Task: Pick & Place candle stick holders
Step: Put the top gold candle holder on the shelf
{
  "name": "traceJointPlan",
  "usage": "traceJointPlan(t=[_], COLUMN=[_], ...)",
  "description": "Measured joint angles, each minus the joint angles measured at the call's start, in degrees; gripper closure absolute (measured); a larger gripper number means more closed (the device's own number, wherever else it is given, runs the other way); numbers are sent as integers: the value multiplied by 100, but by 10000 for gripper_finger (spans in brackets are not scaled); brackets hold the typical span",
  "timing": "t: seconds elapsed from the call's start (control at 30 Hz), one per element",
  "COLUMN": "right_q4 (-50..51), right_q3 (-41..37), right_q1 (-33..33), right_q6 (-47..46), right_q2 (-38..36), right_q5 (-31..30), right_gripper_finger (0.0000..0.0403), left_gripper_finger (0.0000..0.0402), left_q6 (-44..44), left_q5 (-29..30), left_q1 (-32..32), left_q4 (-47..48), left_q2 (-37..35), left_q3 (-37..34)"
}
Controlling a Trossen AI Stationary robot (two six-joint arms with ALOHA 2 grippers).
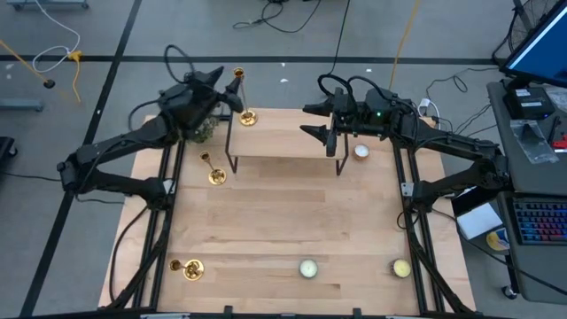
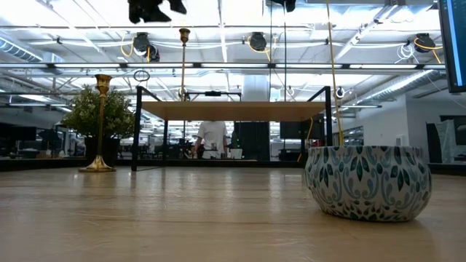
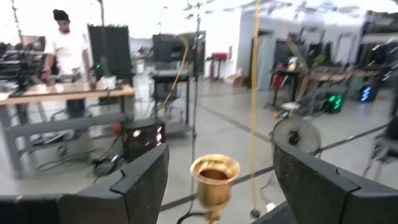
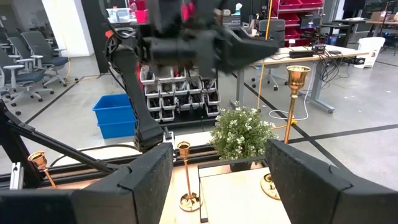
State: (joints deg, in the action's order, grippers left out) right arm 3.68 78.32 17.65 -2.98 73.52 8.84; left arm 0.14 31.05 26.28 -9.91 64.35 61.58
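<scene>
Because the tallest candle stick holder (image 1: 242, 97) stands at the table's upper-left edge, the left gripper (image 1: 232, 91) hovers level with its cup, fingers spread and holding nothing. Two shorter holders (image 1: 213, 170) (image 1: 189, 268) wait lower left. The right gripper (image 1: 315, 120) idles open at upper centre.

A robotics lab on an open workshop floor.

You are looking at a wooden table (image 1: 283, 230) mounted in a dark metal frame on a grey concrete floor crossed with tape lines and loose cables (image 1: 292, 18). Around it you see workbenches (image 3: 68, 93) loaded with equipment, a person (image 3: 65, 46) standing at one, racks of parts bins (image 4: 180, 93), a blue tub (image 4: 115, 115), office chairs (image 4: 28, 68), and a keyboard (image 1: 540, 221) and monitor (image 1: 540, 44) beside the rig.
</scene>
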Motion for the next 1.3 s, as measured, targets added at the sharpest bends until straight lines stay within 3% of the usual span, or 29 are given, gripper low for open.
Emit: traceJointPlan(t=[0.17, 0.33, 0.67, 1.0, 1.3], right_q4=[0, 0, 0, -1, -47], right_q3=[0, 0, 0, 0, 0], right_q1=[0, 0, 0, -1, -2], right_q6=[0, 56, 66, 66, 66], right_q2=[0, 0, 0, 0, 0], right_q5=[0, 13, 17, 18, 18], right_gripper_finger=[154, 154, 154, 154, 154], left_gripper_finger=[114, 114, 115, 115, 115], left_q6=[-10, -152, -2299, -4013, -5242], left_q5=[-1, -12, -8, -16, -620], left_q1=[-516, -1288, -2508, -2484, -1763], left_q4=[431, 1721, 4416, 6169, 7839], left_q2=[-594, -1253, -1833, -1831, -1660], left_q3=[0, 0, 0, 17, 286])
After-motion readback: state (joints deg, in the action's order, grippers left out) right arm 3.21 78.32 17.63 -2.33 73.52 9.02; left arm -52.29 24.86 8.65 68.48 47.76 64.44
